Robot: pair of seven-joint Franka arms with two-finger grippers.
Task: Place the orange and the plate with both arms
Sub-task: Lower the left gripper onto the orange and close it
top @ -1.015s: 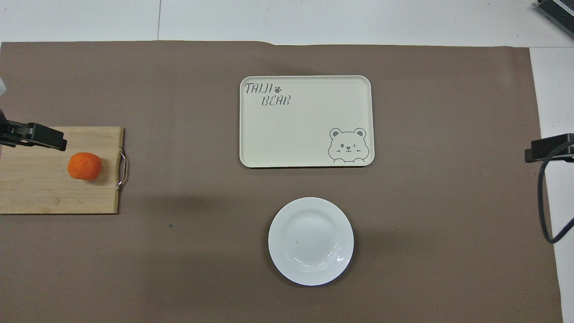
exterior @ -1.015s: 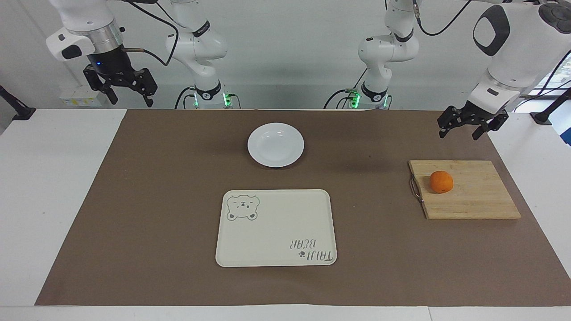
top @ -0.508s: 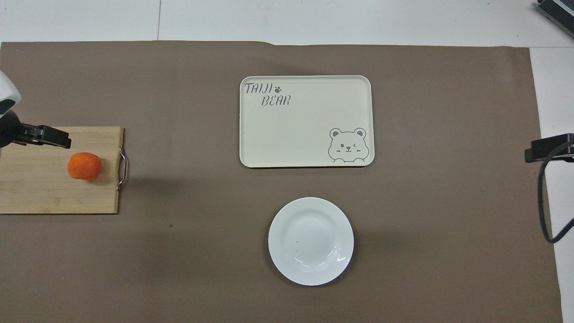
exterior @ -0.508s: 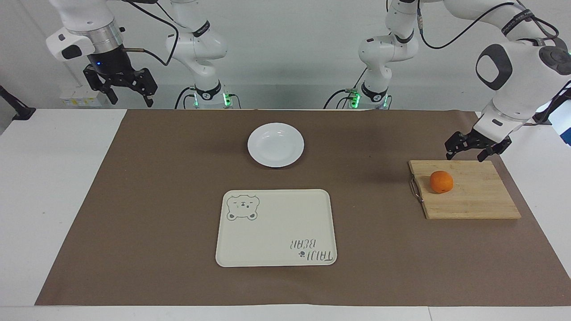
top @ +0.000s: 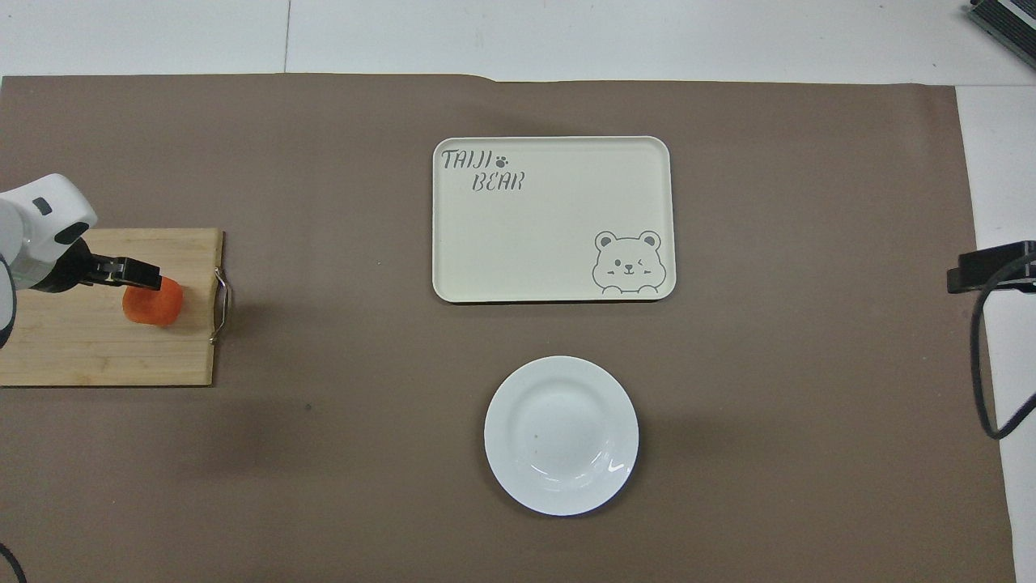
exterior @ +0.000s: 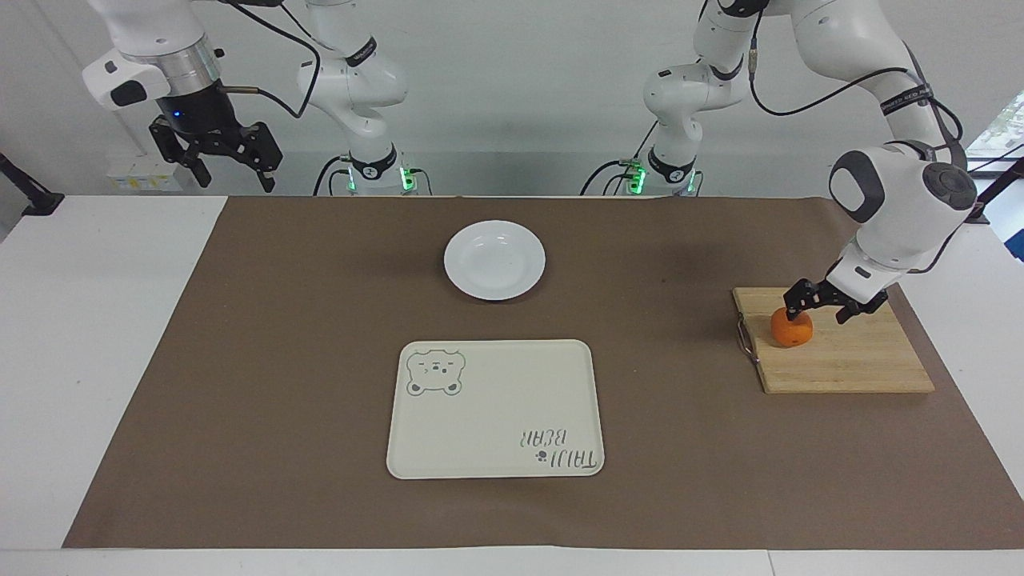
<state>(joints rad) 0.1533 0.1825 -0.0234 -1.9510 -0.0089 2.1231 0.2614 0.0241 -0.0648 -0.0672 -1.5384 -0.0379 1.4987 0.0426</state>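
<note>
The table [exterior: 96, 360] is carrying a wide brown mat [exterior: 280, 360], and all the things are lying on this mat. The cream tray [exterior: 496, 408] with the bear drawing is sitting near the middle of the mat and is holding nothing. The wooden cutting board [exterior: 856, 360] is lying at the left arm's end of the table, and the orange [exterior: 792, 332] is resting on it, close to the metal handle [exterior: 746, 340] at the board's edge. The plate [exterior: 494, 260] is standing on the mat nearer to the robots than the tray, and it is also holding nothing.

The left pincer [exterior: 816, 308] is hanging low over the cutting board, right above the orange, with its fingers spread apart and grasping nothing. One dark fingertip is covering the top of the orange in the facing view; I cannot tell if it is touching the fruit. In the overhead view the left pincer [top: 133, 275] is hiding the upper part of the orange [top: 154, 306].

The right pincer [exterior: 232, 172] is waiting high in the air at the right arm's end of the table, released and holding nothing. In the overhead view only a dark piece of it [top: 991, 267] is showing at the frame's edge, the rest is cut off.
</note>
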